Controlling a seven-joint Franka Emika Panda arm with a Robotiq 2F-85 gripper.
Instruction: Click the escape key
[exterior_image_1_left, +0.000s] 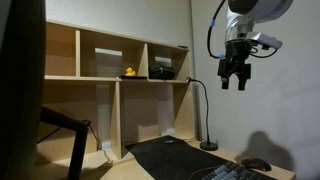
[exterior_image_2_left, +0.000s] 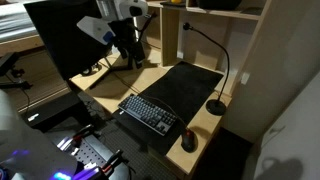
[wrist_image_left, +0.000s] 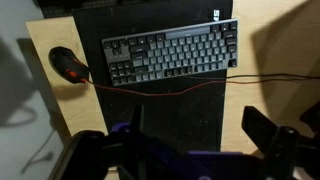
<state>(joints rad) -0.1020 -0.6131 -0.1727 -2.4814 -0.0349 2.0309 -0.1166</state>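
A dark keyboard (wrist_image_left: 172, 53) with grey keys lies on a black desk mat (wrist_image_left: 180, 110). It shows in both exterior views (exterior_image_1_left: 235, 173) (exterior_image_2_left: 150, 110). In the wrist view the escape key is the one at the keyboard's lower right corner. My gripper (wrist_image_left: 200, 130) is open and empty, its two dark fingers framing the mat below the keyboard in the wrist view. In both exterior views the gripper (exterior_image_1_left: 233, 78) (exterior_image_2_left: 128, 45) hangs high above the desk, well clear of the keyboard.
A black mouse (wrist_image_left: 72, 66) with a red cable lies beside the keyboard. A gooseneck lamp (exterior_image_1_left: 205, 110) stands beside the mat. A wooden shelf (exterior_image_1_left: 110, 78) holds a yellow duck (exterior_image_1_left: 129, 72). A dark monitor (exterior_image_2_left: 70, 40) stands behind the arm.
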